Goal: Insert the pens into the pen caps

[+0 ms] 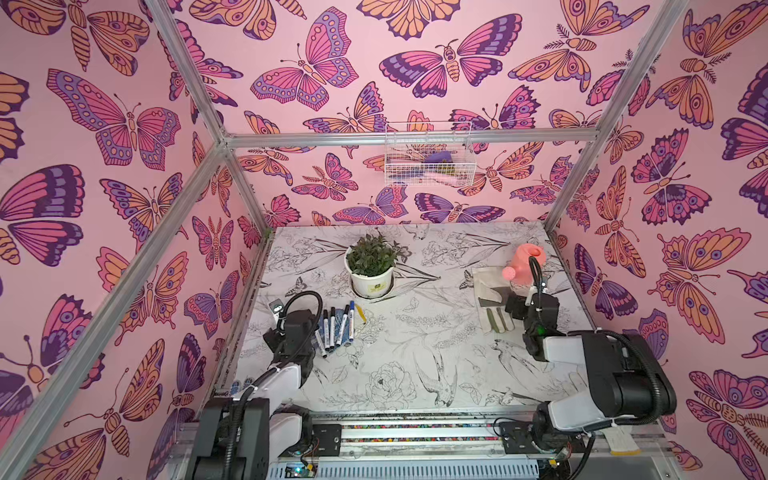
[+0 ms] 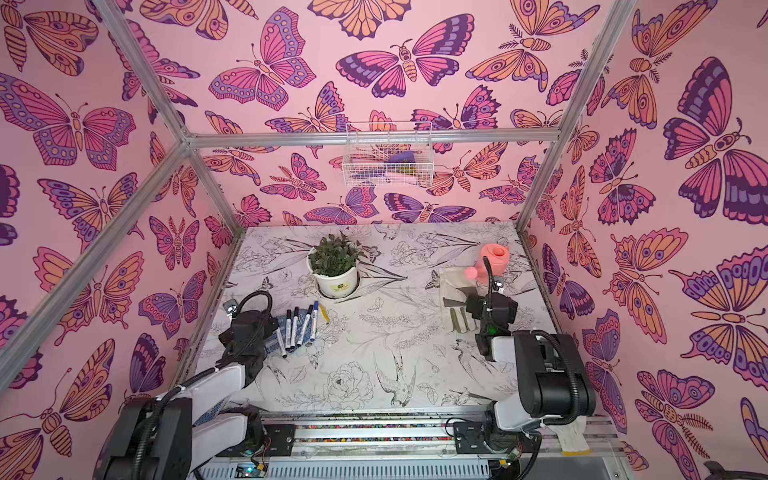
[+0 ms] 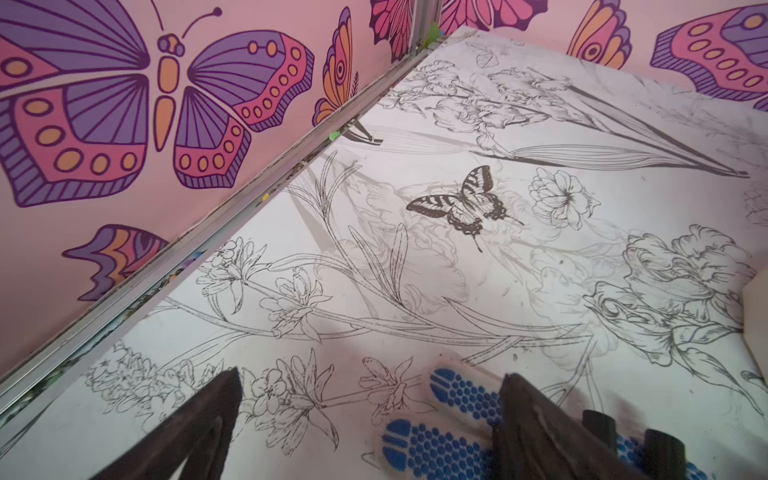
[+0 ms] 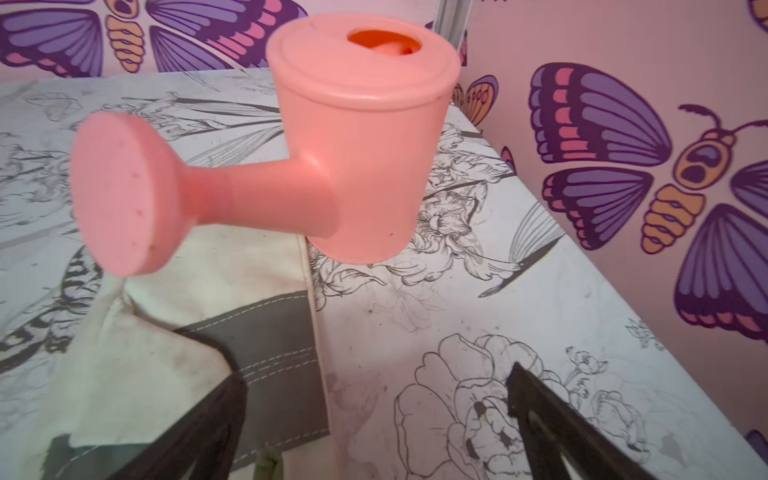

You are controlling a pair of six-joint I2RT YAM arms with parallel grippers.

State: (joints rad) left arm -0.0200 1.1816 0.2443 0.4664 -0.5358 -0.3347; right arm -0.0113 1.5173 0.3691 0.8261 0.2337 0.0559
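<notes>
Found the pens (image 1: 332, 326) at 9 o'clock on the desk (image 1: 415, 357), laid roughly parallel across a blue-dotted knit glove (image 3: 457, 395), probably to stop round barrels rolling on the slick printed top. Slim white plastic barrels, black print, dark at both ends. Reading the far ends as pen caps (image 1: 332, 312) already on: short smooth stubs, mostly black, plus one blue cap (image 1: 352, 306) on the pen at the 3 o'clock end of the row. Can't confirm full seating from here. Spotted no loose caps elsewhere on the desk. Ignoring the small yellow piece (image 1: 360, 313) just beside the blue-capped pen. Seeing the left hand (image 3: 370, 376) at 9 o'clock of the row, over the glove's fingertips, spread wide and gripping nothing. Seeing the right hand (image 4: 376, 374) well apart at 3 o'clock, also spread wide and empty, above a cream cloth (image 4: 187, 291) with a grey stitched patch, facing a matte pink plastic watering can (image 4: 353, 145) at 2 o'clock. Noting a white pot (image 1: 370, 274) with a leafy plant at 11 o'clock, apart from the pens. Judging the job close to finished; worth a press-check on each cap.
</notes>
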